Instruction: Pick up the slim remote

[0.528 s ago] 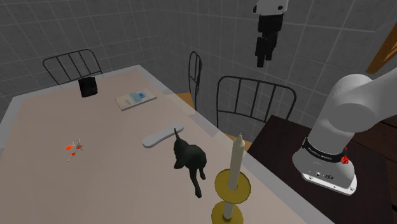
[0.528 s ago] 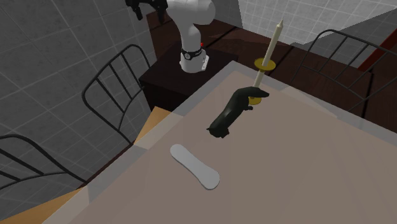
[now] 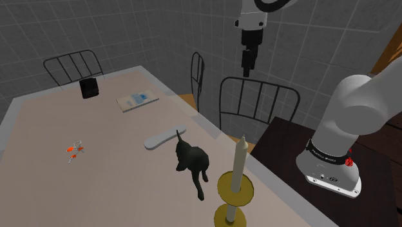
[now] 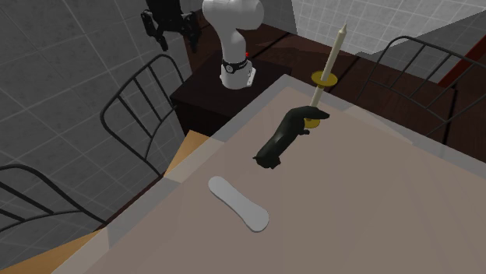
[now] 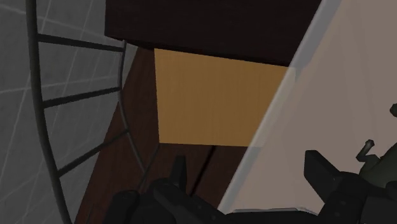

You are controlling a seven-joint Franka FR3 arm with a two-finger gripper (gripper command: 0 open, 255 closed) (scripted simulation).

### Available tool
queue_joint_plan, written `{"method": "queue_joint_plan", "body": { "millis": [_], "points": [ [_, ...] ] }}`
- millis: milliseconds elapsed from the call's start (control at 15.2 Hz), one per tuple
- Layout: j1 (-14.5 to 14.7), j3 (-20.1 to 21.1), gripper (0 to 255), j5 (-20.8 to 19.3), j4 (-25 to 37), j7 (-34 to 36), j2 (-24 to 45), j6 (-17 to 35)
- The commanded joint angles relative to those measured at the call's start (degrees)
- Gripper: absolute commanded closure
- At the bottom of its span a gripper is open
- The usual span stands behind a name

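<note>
The slim remote (image 3: 164, 137) (image 4: 237, 204) is a pale grey, flat, elongated piece lying near the table (image 3: 96, 187) edge that faces the chairs. My black gripper (image 3: 247, 63) (image 4: 175, 39) hangs high in the air beyond that edge, over a wire chair (image 3: 258, 106), well away from the remote. Its fingers (image 5: 178, 170) stand apart with nothing between them, so it is open. Below the gripper (image 5: 248, 173) in the wrist view lie the chair's orange seat (image 5: 216, 98), the table's edge and part of the black dog figure (image 5: 382, 167).
A black dog figure (image 3: 192, 161) (image 4: 284, 136) stands just beside the remote. A tall candle on a brass holder (image 3: 237, 174) (image 4: 331, 58) rises near the stand. A book (image 3: 136, 100), a black cube (image 3: 89, 88) and small orange bits (image 3: 74, 151) lie farther off.
The gripper has come down a little and swung toward the shoulder view's left. Everything on the table is as it was.
</note>
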Motion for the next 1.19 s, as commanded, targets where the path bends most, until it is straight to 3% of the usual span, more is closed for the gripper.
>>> {"method": "queue_joint_plan", "body": {
  "millis": [0, 528, 1122],
  "points": [
    [1.3, 0.1, 0, 0.2, 1.1, -2.3, 4.1, 3.2],
    [5.7, 0.9, 0, 1.2, 7.3, -11.6, 20.4, 14.1],
    [9.5, 3.6, 0, 1.8, 17.7, -20.9, 37.9, 21.9]
  ]
}}
